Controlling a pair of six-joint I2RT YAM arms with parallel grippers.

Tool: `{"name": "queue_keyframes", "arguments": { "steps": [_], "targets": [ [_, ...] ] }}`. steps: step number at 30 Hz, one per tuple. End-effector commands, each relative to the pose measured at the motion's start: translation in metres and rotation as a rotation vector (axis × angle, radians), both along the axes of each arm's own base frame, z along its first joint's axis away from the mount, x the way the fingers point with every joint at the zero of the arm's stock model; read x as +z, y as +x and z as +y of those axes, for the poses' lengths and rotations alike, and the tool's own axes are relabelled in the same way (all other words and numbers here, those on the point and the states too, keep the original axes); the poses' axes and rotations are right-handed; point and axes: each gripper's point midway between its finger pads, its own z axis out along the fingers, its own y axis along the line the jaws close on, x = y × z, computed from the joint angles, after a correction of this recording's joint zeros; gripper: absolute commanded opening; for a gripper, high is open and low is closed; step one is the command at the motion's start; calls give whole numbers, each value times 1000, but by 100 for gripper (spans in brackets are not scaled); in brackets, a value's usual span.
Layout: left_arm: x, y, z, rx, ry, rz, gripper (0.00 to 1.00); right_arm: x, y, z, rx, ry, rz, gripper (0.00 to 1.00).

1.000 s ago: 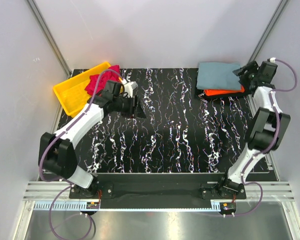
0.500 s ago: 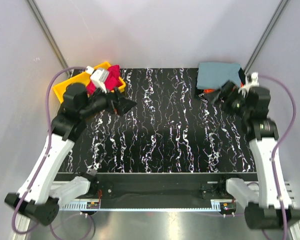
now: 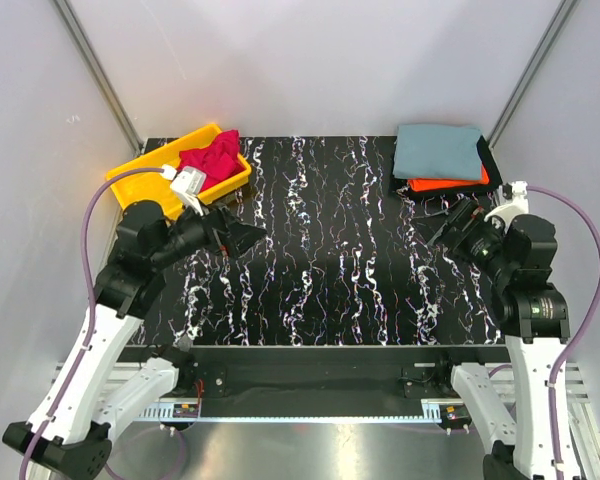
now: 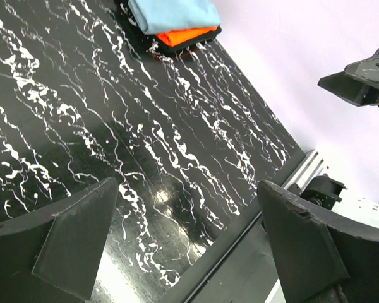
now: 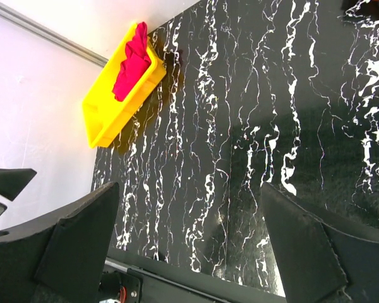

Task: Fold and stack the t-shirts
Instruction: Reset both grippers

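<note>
Top external view: a black surface (image 3: 330, 280) veined with white fills a booth of plain pale walls. A slanted metal post (image 3: 98, 75) stands at each far corner, and a metal rail (image 3: 90, 380) runs along the near edge where the two arms are bolted. At the far left a yellow plastic bin (image 3: 140, 185) sits askew, with the crimson-magenta t-shirt (image 3: 212, 155) crumpled in its right end and bulging over the rim. At the far right the dusty grey-blue t-shirt (image 3: 438, 152) lies folded on top of the folded bright orange t-shirt (image 3: 450, 184), of which only the near strip shows. Something black edges the bottom of that stack; whether it is cloth or a tray cannot be told. The left tool (image 3: 252, 235) hangs over the surface just near of the bin, its jaws spread wide and holding nothing. The right tool (image 3: 442, 222) hangs just near of the stack, equally wide and empty. In the left wrist view the right tool is cut off by the right edge. In the right wrist view only two dark finger tips of the left tool poke in at the left edge.
</note>
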Motion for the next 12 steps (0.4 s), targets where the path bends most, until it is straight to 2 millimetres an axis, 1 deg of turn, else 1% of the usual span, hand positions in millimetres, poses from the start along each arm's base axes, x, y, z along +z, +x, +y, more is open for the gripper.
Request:
{"name": "queue_keyframes", "arguments": {
  "steps": [1,4,8,12],
  "targets": [
    [23,0,1,5,-36,-91,99,13,6,-6,-24,-25,-33,100],
    [25,-1,2,10,-33,-104,99,12,10,-9,-44,-33,-29,100],
    [30,-2,2,3,-32,-120,99,6,14,-13,-63,-43,-11,100],
    [37,-2,2,-1,-34,-139,99,8,15,-16,-80,-55,-20,100]
  ]
}}
